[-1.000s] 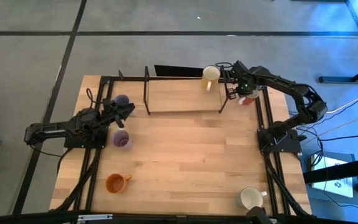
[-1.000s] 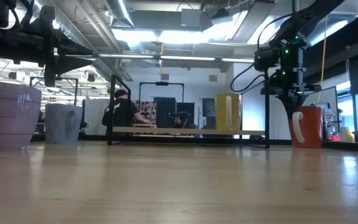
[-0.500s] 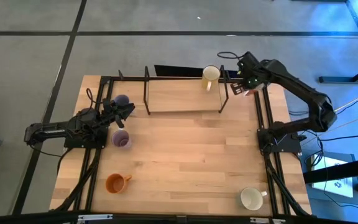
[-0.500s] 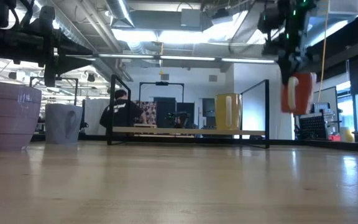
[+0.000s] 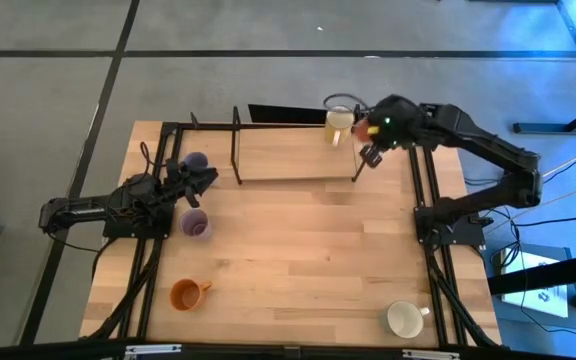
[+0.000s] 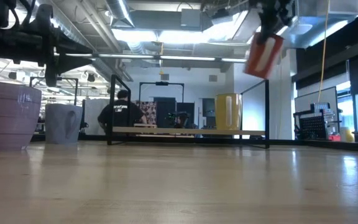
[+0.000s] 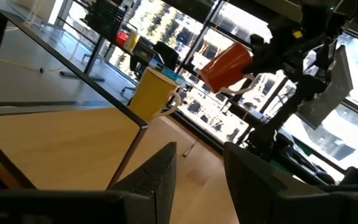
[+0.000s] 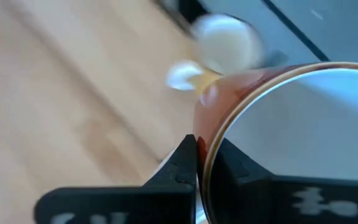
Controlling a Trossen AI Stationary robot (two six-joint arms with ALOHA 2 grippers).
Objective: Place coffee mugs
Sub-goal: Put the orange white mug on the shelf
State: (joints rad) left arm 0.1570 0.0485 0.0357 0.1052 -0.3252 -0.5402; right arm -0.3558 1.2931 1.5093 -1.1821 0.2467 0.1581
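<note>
My right gripper (image 5: 368, 130) is shut on a mug that is reddish-orange outside and white inside (image 6: 265, 55), high over the table's far right, beside the rack's right end. A cream mug (image 5: 339, 118) stands upright on the rack's far right corner. My left gripper (image 5: 204, 176) waits open near the left edge, between two lavender mugs (image 5: 196, 160) (image 5: 195, 224) that stand on the table. An orange mug (image 5: 186, 293) stands at the near left and a cream-white mug (image 5: 404, 319) at the near right. My right gripper pinches the reddish mug's wall at the rim (image 8: 207, 140), one finger (image 8: 186, 158) outside and the other (image 8: 232, 167) inside. The mug is lifted clear of the table and hangs tilted (image 6: 265, 55).
A black wire rack (image 5: 293, 150) stands along the table's far side. Black frame rails run down the left (image 5: 153, 280) and right (image 5: 433, 270) sides. Bare wood (image 5: 298, 250) lies in the middle. A person (image 6: 120, 112) is in the room beyond.
My right gripper has lifted the reddish mug off the table's far right corner, raised it high and carried it toward the left, up to the rack's right end by the cream mug. The mug stood upright and now hangs tilted.
</note>
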